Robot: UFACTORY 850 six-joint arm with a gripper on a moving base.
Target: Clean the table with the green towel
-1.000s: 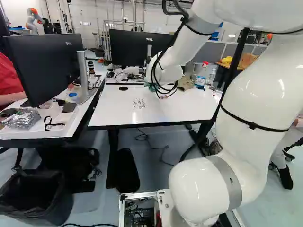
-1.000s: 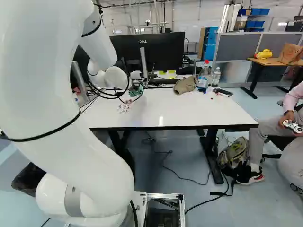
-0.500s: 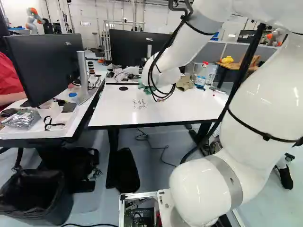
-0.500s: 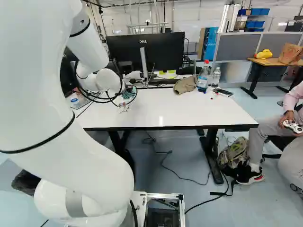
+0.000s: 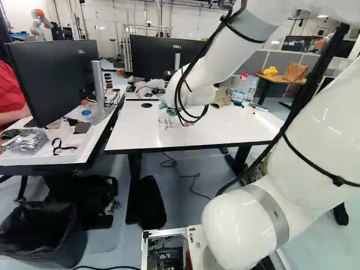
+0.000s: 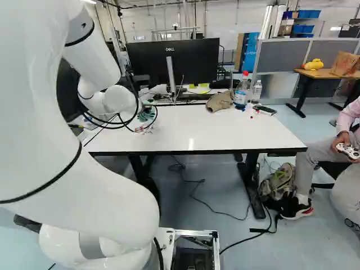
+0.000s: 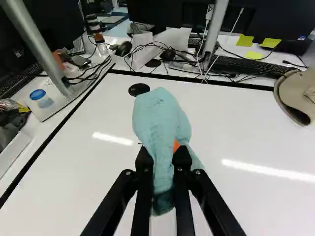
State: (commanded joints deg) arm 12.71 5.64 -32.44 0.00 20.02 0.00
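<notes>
In the wrist view my gripper (image 7: pixel 163 153) is shut on the green towel (image 7: pixel 160 115), which bulges out ahead of the fingers and hangs down between them. An orange pad shows beside the cloth. The towel lies over or just above the white table (image 7: pixel 236 132); contact is unclear. In the base views the wrist and its cables mostly hide the gripper, and part of the towel (image 6: pixel 147 114) shows behind them. Dark handwriting (image 5: pixel 166 123) marks the tabletop close to the towel in the left base view.
A beige cap (image 6: pixel 220 100), a spray bottle (image 6: pixel 241 93), a water bottle (image 6: pixel 257 90) and a phone (image 6: pixel 264 109) stand or lie along the table's far right. Monitors (image 5: pixel 53 79) and a blue-lidded tub (image 7: pixel 40 97) are on the left desk. Another robot (image 5: pixel 39 23) stands far back.
The arm has swung leftward over the table in both base views, carrying the towel with it. The base has stayed still, and the cap and bottles have kept their places.
</notes>
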